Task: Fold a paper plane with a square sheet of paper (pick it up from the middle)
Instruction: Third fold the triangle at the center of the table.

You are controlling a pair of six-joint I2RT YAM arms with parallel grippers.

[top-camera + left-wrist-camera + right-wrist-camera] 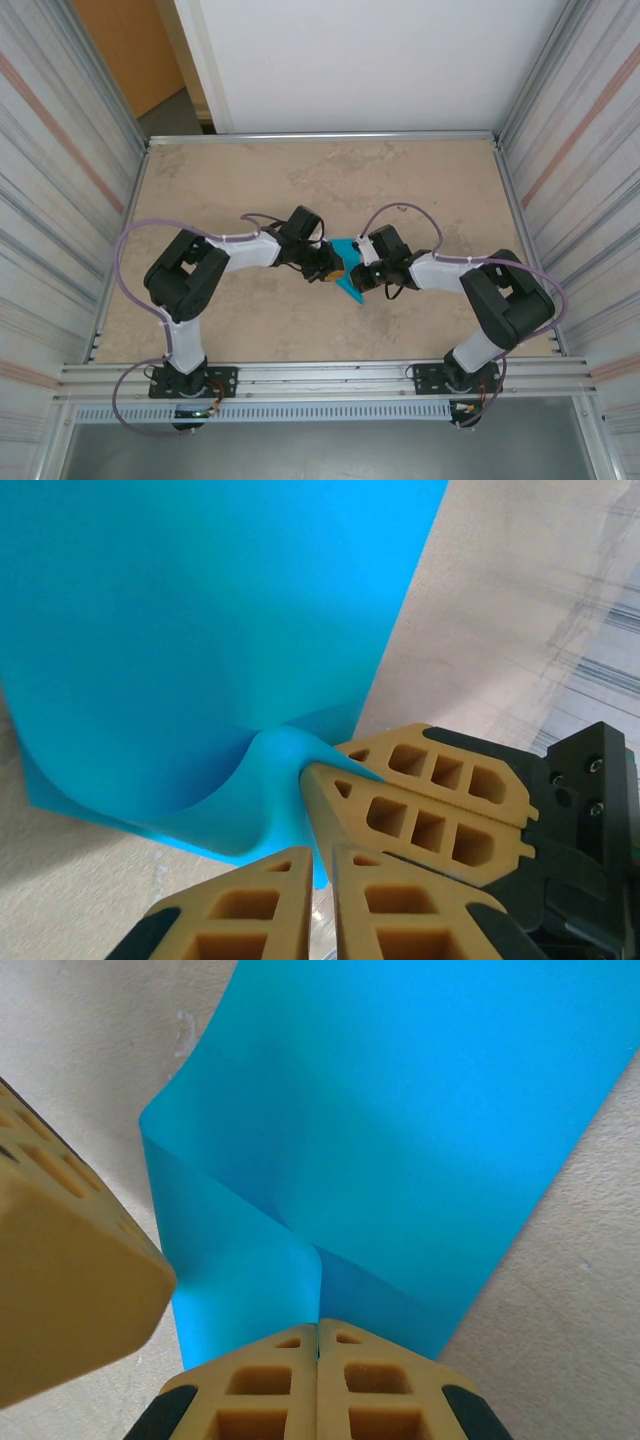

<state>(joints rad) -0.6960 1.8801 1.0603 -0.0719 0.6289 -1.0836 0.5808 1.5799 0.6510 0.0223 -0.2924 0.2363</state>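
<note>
**Top external.** The square sheet of paper (350, 285) sits at the middle of the table (300, 180), a little closer to the near edge than the far one. It lies between the two arms. The left gripper (328, 264) comes in from the left edge side and the right gripper (360, 268) from the right. Their tips nearly meet head-on at the sheet. Both forearms lie low and almost level, elbows bent out toward their own sides. The visible blue runs far-to-near, crossways to the line joining the two tools. Neither arm is nearer; both are at it.

**Left wrist.** The sheet (200, 630) fans up and away from the left gripper (322, 855) and casts a shadow on the table (500, 600), so it looks lifted. The jaws are down to a narrow slit, with a sliver of blue just beyond the tips. The right gripper (325, 763) enters from the right, its tips pressed on the same puckered spot just above.

**Right wrist.** The right gripper (318, 1325) has its jaws fully together, clamping the sheet (400, 1110) at its near edge. The paper rises from the pinch, with one flap curling left. One finger of the left gripper (70, 1260) stands just beside that flap, above the table (80, 1040).

The two grippers are almost touching, so my guess is that the next fold depends on drawing them apart along that edge.
</note>
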